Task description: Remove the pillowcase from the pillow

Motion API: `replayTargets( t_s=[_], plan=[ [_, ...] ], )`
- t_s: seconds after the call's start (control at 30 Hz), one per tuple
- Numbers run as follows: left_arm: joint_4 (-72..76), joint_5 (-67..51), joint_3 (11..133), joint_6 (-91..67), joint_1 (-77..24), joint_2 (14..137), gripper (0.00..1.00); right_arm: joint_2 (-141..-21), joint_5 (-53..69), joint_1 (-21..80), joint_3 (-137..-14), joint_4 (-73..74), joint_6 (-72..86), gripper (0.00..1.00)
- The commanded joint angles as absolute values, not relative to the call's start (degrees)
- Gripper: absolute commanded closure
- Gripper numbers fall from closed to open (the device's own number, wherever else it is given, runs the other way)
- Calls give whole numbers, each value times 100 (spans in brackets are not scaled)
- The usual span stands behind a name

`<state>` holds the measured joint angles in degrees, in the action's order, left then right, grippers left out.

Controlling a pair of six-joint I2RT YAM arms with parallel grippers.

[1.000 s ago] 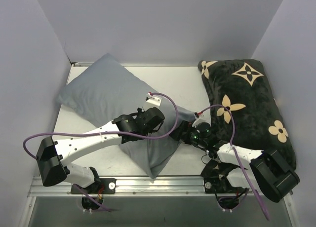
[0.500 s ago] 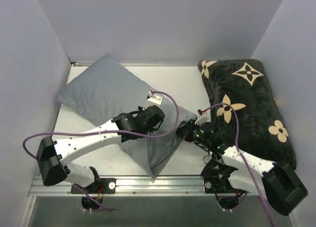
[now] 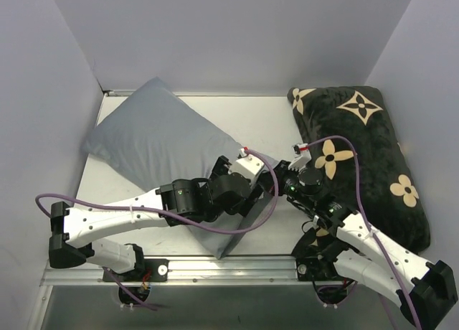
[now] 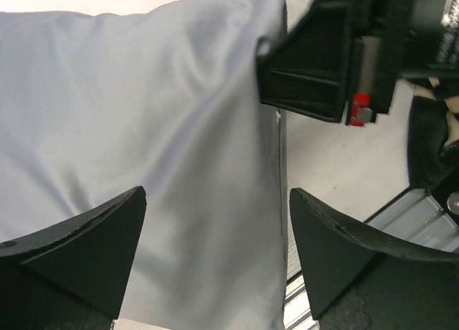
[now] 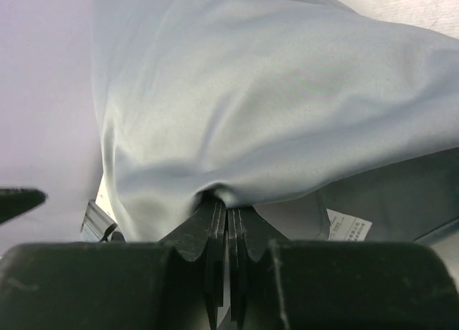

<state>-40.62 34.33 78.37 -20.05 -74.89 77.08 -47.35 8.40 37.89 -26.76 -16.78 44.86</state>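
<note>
Grey smooth fabric pillowcase (image 3: 154, 136) is off the pillow, limp and empty. The pillow lies apart at the right, so my read is the case is already off. It lies diagonally on the pale surface (image 3: 276, 122), left of centre. Right hand (image 5: 226, 204) is closed tight on a pinch of grey cloth at the case's near-right corner. Left hand (image 4: 216, 197) has fingers spread wide just above the cloth by the side seam, close beside the right hand, gripping nothing. Whole pull-off is done.
</note>
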Motion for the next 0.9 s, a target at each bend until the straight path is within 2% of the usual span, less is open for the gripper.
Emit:
replayTargets(
  t_s=[0.0,0.13,0.47,0.73,0.87],
  plan=[
    [-3876,3883,7928,-1933,-7795,7769,8,-4719,747,3832,-3348,-1714,4360,100],
    [-3639,4306,7586,-2074,-7954,7726,3,-4834,931,3832,-3779,-1635,4394,100],
    [-3129,4939,6996,-2548,-8209,7743,4,-4948,1046,3832,-4403,-1407,4456,100],
    [-3199,4904,6653,-3032,-8218,7805,22,-5071,958,3832,-4965,-985,4272,100],
    [-3322,4957,6662,-3076,-8218,7805,39,-5142,976,3823,-5194,-861,4175,100]
  ],
)
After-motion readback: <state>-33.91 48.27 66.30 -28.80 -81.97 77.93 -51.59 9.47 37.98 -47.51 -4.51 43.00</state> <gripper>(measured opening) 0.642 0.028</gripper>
